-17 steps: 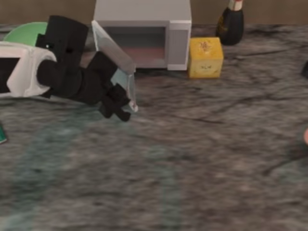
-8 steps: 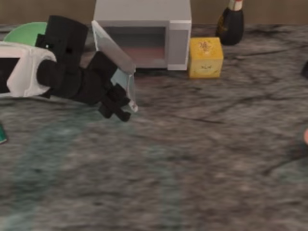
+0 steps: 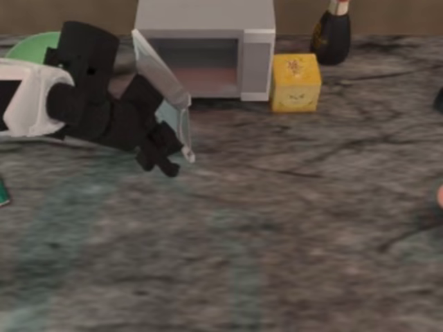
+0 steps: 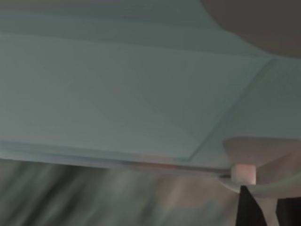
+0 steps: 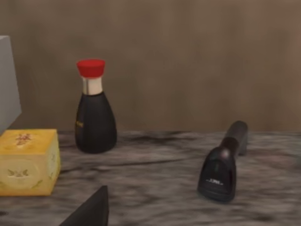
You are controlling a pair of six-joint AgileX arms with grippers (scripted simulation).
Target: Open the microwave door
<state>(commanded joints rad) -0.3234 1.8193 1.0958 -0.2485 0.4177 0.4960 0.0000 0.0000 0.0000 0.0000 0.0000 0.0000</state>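
1. Left pincer (image 3: 168, 158): fingertips sit against the free edge of the microwave door (image 3: 163, 83); contact and finger gap cannot be resolved.
2. Right pincer: outside the top view; one dark finger (image 5: 91, 211) cut off at 6 o'clock in its wrist view.
3. Green plate (image 3: 31, 47): mostly hidden behind the left arm, at 10 o'clock.
4. Dark bottle (image 3: 332, 31): top cropped at 12 o'clock.

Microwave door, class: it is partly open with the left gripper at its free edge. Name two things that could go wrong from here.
The left gripper sits at the very corner of the microwave door, so it might slip off. The arm lies near the green plate; swinging wider may bump it.
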